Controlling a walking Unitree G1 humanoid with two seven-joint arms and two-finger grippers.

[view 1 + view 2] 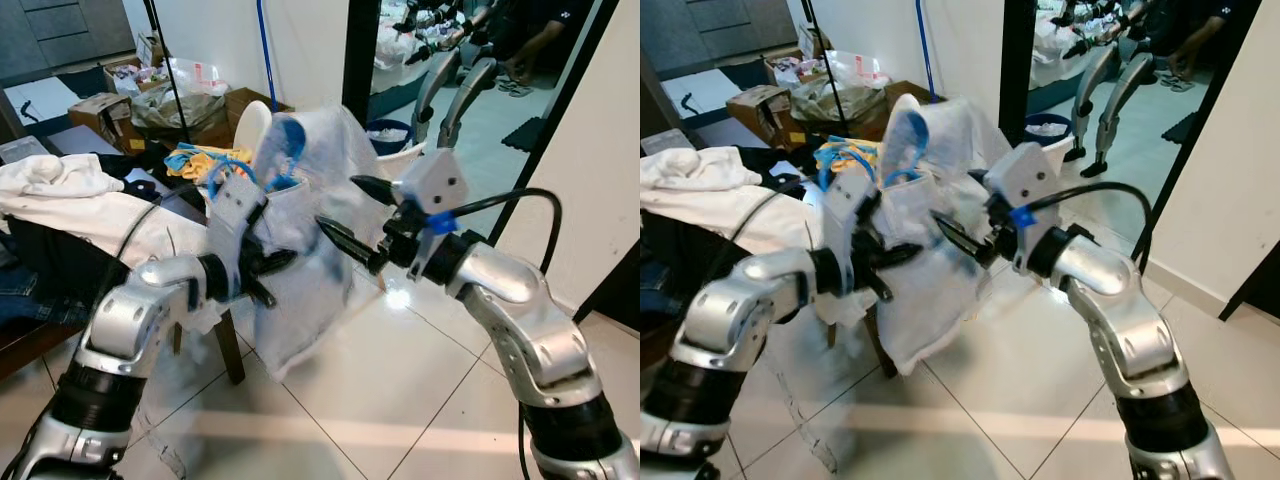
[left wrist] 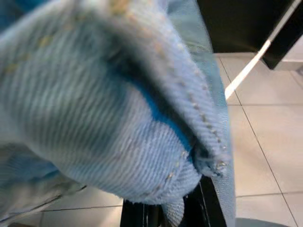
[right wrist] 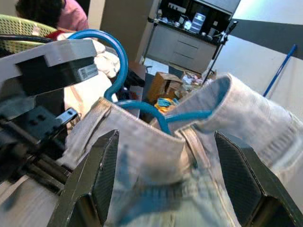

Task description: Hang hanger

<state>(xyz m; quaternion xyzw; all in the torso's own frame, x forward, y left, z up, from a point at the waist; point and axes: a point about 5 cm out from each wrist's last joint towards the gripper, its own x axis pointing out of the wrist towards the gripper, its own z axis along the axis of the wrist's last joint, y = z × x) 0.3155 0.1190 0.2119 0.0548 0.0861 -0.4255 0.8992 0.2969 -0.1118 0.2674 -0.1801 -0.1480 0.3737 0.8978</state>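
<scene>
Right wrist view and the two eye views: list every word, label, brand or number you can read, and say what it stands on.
No text can be read.
Left gripper: a small white sticker on its housing, print too small and blurred to read.
Cardboard boxes: markings too small to read.
Pale denim garment and blue hanger: no lettering visible.

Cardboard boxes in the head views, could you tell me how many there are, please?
3, all at the back on the robot's left: one cardboard box nearest, a second behind it, a third past the garment. Clutter may hide more.
</scene>
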